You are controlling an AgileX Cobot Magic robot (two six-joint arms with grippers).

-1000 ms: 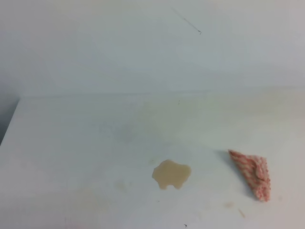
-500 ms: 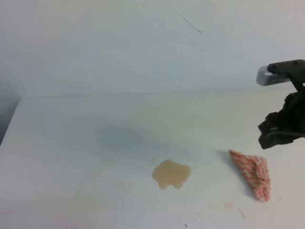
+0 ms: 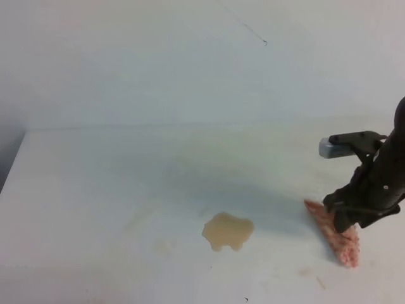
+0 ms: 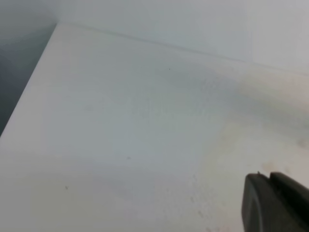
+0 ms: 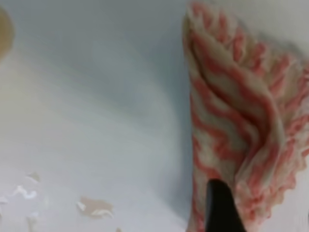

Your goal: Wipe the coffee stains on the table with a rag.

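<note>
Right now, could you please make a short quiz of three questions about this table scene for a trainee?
1. True or false: the rag lies on top of the coffee puddle.
2. Which arm has come down over the rag? A) the left one B) the right one
3. Fill in: the puddle lies to the ___ of the rag in the exterior high view.

Key:
1. False. They lie apart on the table.
2. B. The right gripper is over the rag's upper part; the left gripper shows only in its own wrist view, over bare table.
3. left
</note>
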